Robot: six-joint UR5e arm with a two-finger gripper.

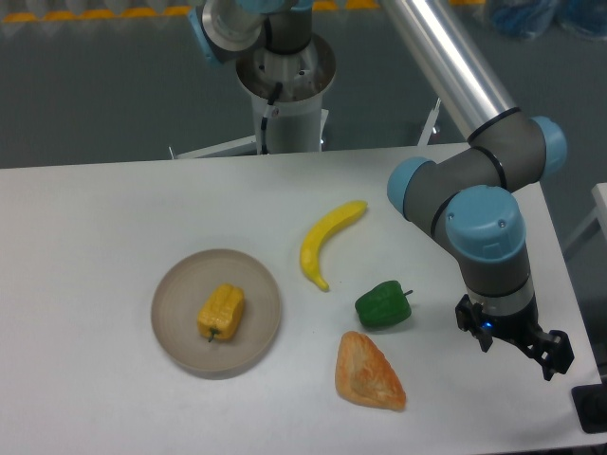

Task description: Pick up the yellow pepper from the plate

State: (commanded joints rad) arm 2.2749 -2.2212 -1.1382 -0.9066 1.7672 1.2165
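1. Camera view, nearest first: an orange wedge-shaped food piece [370, 372] lies at 6 o'clock on the white counter [85, 227].
2. At 4 o'clock the gripper [517, 343] hangs near the counter's right edge; its jaws hold nothing, and they are spread wide open.
3. At 8 o'clock the yellow pepper [220, 312] rests mid-plate [173, 327], well apart from the gripper.
4. Centre: a green pepper [383, 304], then a banana [327, 240].
5. Judgement: cross toward 9 o'clock above the other foods, centre over the yellow pepper, and descend inside the rim.
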